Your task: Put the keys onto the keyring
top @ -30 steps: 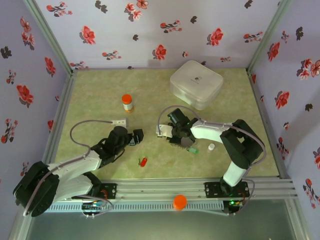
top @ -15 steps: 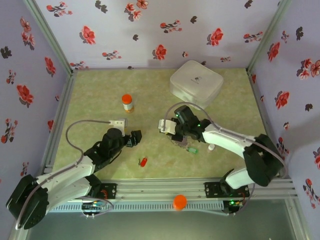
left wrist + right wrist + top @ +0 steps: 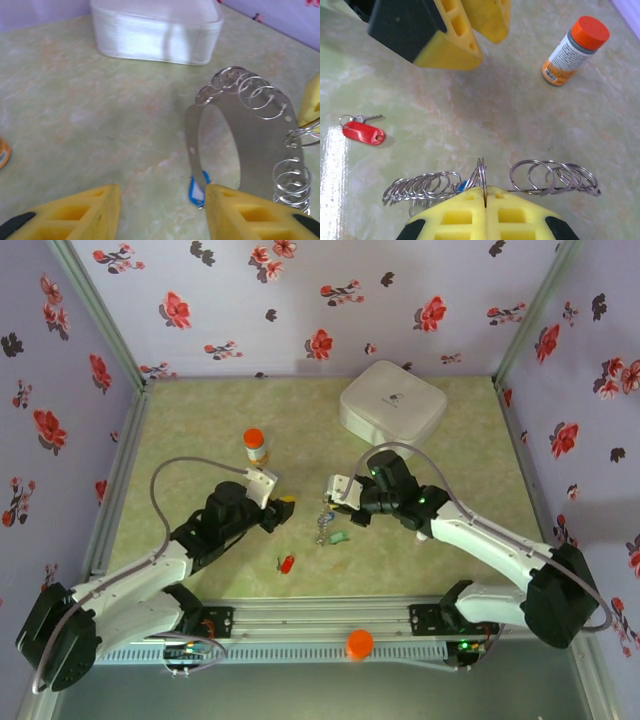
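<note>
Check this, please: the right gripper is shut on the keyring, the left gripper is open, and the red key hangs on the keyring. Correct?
One point is wrong. The red key lies on the table, apart from the keyring, as the right wrist view shows. The right gripper is shut on the keyring and the left gripper is open.

Left tool (image 3: pixel 162 210) hovers well above the table with jaws wide apart, facing right tool (image 3: pixel 485 192), jaws pressed together.
</note>
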Robot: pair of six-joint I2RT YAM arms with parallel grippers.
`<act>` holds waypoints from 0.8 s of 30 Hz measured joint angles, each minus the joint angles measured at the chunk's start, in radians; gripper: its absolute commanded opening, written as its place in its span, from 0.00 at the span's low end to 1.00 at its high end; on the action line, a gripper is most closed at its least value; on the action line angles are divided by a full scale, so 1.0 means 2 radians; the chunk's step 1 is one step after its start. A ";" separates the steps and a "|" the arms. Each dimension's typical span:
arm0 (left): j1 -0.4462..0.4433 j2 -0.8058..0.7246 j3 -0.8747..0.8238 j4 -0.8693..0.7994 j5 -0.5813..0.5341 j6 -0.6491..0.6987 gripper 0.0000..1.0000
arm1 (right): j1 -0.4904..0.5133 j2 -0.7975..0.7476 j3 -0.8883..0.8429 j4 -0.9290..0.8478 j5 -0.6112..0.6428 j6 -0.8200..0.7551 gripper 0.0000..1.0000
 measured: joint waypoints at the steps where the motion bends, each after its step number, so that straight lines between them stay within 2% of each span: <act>1: 0.000 0.003 0.003 0.001 0.009 0.011 0.42 | 0.000 -0.002 -0.002 0.000 -0.003 0.003 0.00; 6: 0.000 0.015 0.006 0.008 0.051 0.055 0.34 | 0.000 -0.003 -0.003 0.000 -0.013 0.008 0.00; 12: -0.001 0.025 0.006 0.016 0.078 0.074 0.34 | 0.000 -0.003 -0.003 0.000 -0.015 0.008 0.00; 24: -0.002 0.052 0.006 0.029 0.121 0.081 0.41 | 0.000 -0.026 -0.005 0.000 -0.015 0.008 0.00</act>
